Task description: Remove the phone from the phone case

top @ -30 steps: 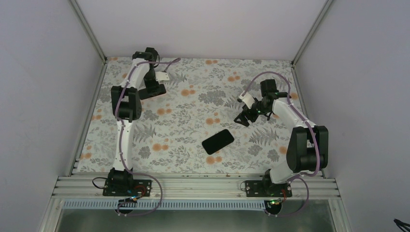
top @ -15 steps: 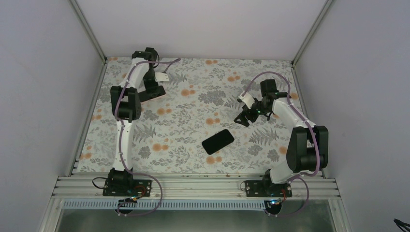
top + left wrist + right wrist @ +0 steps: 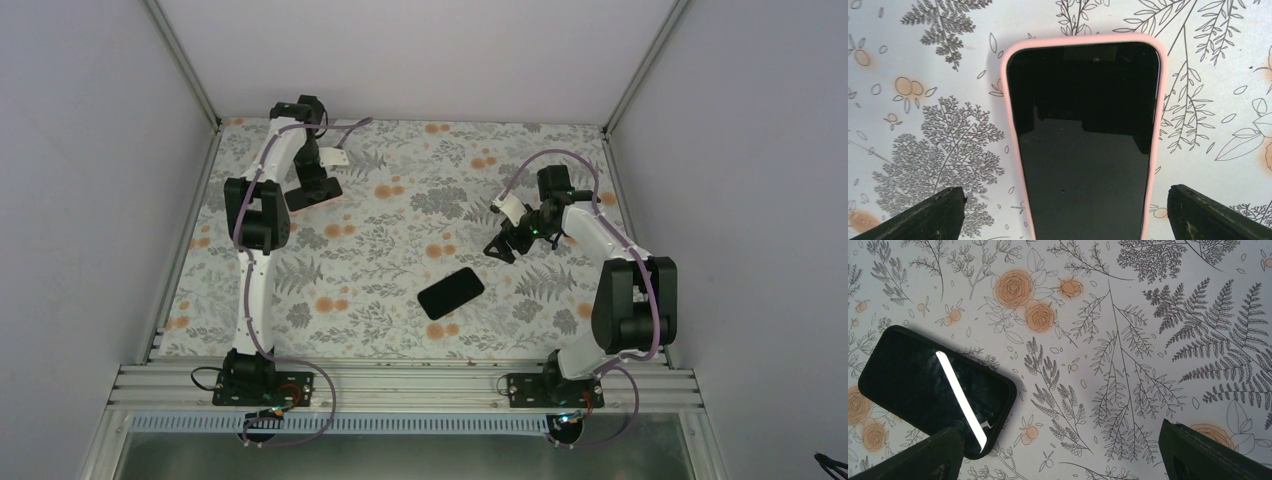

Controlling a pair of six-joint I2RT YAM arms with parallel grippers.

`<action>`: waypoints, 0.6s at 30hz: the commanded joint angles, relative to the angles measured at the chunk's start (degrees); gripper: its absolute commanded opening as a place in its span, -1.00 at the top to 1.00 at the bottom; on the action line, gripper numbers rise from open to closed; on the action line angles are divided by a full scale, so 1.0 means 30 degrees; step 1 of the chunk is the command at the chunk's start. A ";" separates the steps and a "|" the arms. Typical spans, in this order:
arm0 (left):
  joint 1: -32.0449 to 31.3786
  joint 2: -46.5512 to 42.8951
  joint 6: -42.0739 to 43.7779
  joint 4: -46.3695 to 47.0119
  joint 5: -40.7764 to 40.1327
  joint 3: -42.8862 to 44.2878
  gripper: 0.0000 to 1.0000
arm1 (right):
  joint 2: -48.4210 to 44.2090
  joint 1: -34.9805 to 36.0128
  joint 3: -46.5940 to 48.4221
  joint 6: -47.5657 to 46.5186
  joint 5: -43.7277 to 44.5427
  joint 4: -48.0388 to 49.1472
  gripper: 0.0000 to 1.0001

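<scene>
White walls (image 3: 420,50) box in a desk (image 3: 400,225) covered in a print of grey ferns and orange blossoms, with a ribbed metal rail (image 3: 400,385) along its near edge where both arms are bolted.

Over to the far left corner, where the phone (image 3: 1088,140) lies flat, screen up and dark. It sits fully inside its pink case (image 3: 1083,39), and the pink rim wraps the top and both long sides. The bottom end runs out of the wrist picture.

The left pincer (image 3: 1064,192) is right above it. Its jaws are spread wide, one black finger (image 3: 933,215) on each side of the case, with bare print showing between each finger and the rim. Nothing is gripped. From above, the left arm is stretched out long to reach that corner.

Mid-desk and well apart from all that, a second black handset (image 3: 450,292) lies at a slant with a streak of light across its glass. Whether that one wears a cover, I cannot tell.

The right pincer (image 3: 1062,432) hangs over bare print just beyond that handset, towards the right side. Its jaws gape as well and hold nothing, and the handset's corner shows beside its left finger.
</scene>
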 commanded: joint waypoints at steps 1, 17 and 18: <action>0.0006 0.0236 -0.0546 -0.0282 -0.0007 -0.0076 -1.00 | 0.0054 0.0201 -0.0261 -0.0197 -0.0497 -0.0123 -1.00; -0.0024 0.1165 -0.1795 -0.0250 0.0236 -0.0716 -1.00 | 0.0161 0.0279 -0.0401 -0.0032 -0.0316 0.0028 -1.00; -0.0023 0.1252 -0.1834 -0.0263 0.0187 -0.0627 -1.00 | 0.0153 0.0282 -0.0430 -0.0031 -0.0314 0.0029 -1.00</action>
